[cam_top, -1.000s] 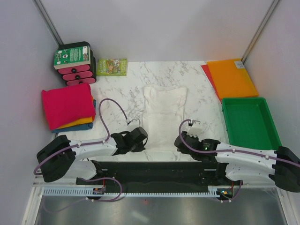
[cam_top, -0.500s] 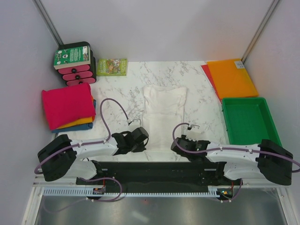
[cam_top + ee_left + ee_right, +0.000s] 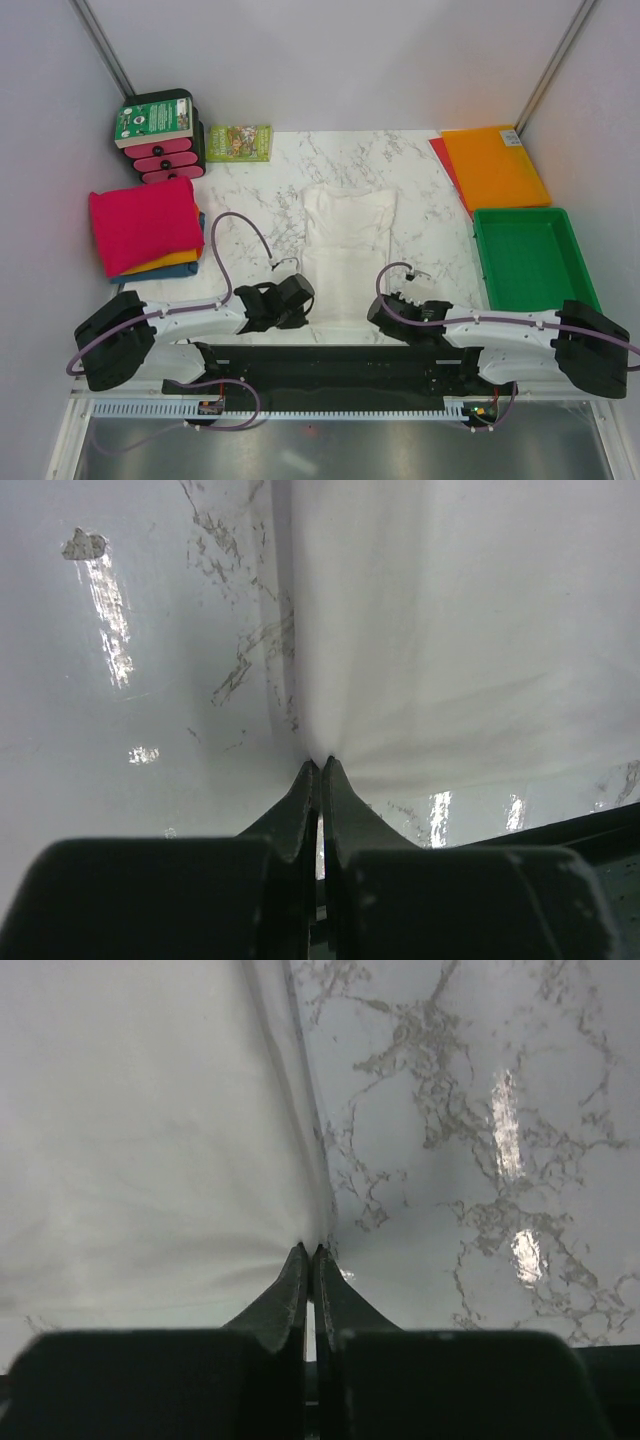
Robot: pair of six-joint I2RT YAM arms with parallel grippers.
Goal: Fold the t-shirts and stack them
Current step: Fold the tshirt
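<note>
Plain white t-shirt [image 3: 348,240] flat mid-table, hem toward near edge. left gripper [image 3: 320,764] closed, pinching its near-left edge. right gripper [image 3: 308,1249] closed, pinching near-right edge. Cloth puckers at both tips. Folded pile at left edge, magenta-pink t-shirt [image 3: 143,222] on top.

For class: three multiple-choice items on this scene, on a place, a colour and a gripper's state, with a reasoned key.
1. The green plastic tray lies: A. right, beside the flat orange sheet. B. on the shirts. C. between the arms.
2. The uppermost folded cloth t-shirt at left is: A. blue. B. orange. C. magenta-pink.
3. The right gripper is: A. wide open. B. shut on the plain white cloth t-shirt. C. holding the tray.
Key: 1A, seen from above; 2C, pink on top; 3B, closed tips pinch its edge.
</note>
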